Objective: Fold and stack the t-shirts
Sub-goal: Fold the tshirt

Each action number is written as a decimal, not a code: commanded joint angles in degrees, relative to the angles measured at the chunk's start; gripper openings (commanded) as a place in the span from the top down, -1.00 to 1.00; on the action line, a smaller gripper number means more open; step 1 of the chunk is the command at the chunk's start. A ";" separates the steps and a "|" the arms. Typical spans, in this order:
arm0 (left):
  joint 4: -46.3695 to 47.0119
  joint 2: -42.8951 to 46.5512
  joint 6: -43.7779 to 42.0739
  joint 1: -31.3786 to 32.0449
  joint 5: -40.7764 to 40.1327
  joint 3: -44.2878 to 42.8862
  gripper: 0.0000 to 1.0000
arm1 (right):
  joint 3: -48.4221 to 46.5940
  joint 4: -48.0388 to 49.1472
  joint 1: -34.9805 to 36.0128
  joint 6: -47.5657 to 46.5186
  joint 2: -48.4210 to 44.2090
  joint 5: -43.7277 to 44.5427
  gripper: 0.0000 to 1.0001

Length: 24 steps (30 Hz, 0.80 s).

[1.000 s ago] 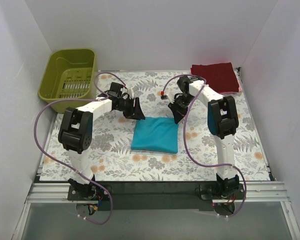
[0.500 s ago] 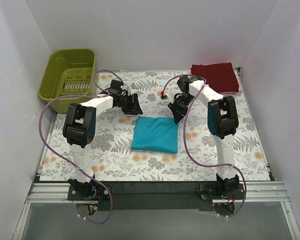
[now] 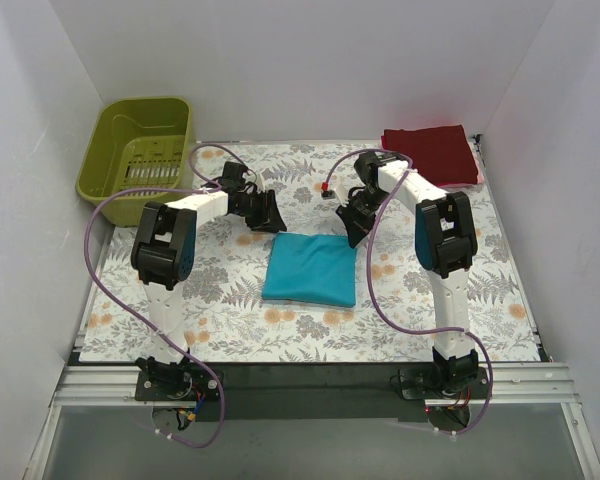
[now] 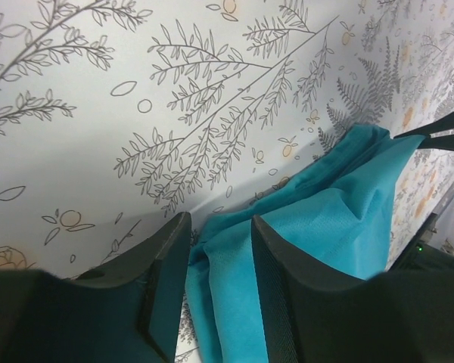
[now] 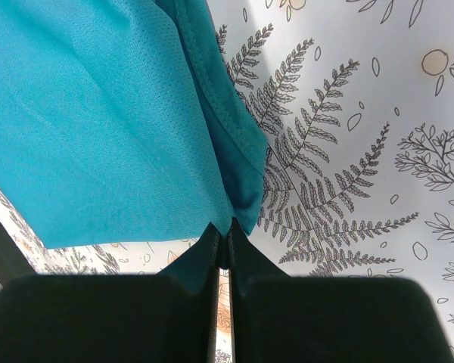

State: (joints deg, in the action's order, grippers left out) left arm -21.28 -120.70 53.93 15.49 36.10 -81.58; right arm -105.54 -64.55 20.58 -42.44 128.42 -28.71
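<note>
The blue-green shirt (image 3: 310,270) lies flat on the worktop (image 3: 230,320). It is folded into a neat block. It is well to the right of the green basket (image 3: 140,145) and nearer to me than the basket is.

Far to the right of the basket, along the same back edge, sits a folded red shirt (image 3: 428,150). It rests on top of a pink shirt (image 3: 477,178). I can only see a thin strip of the pink one.

My left pincer (image 4: 219,227) is partly open. A corner of the blue-green shirt, on its basket side, sits between the two fingers. I do not think it has a hold on the cloth.

My right pincer (image 5: 221,231) is closed tight. Its tips touch the corner of the shirt on the side away from the basket. I cannot tell if a bit of cloth is pinched in there.

I think the folding is done. What is left is to lift this shirt and put it on the red one.
</note>
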 commanded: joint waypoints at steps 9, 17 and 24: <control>0.89 3.28 3.37 -0.89 3.72 0.72 0.59 | -1.16 -1.10 -0.28 0.25 0.87 -1.44 0.97; 0.45 6.27 3.29 -3.00 4.07 2.39 1.00 | -0.99 -1.10 -0.28 0.69 0.34 -1.17 0.97; 0.27 9.43 2.23 -4.59 2.14 5.11 1.00 | -0.64 -0.92 -0.28 0.86 0.34 -0.56 0.97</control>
State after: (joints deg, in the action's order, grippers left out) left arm -20.99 -117.27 57.21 11.66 38.89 -77.36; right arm -105.54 -64.53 20.58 -41.98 128.84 -28.67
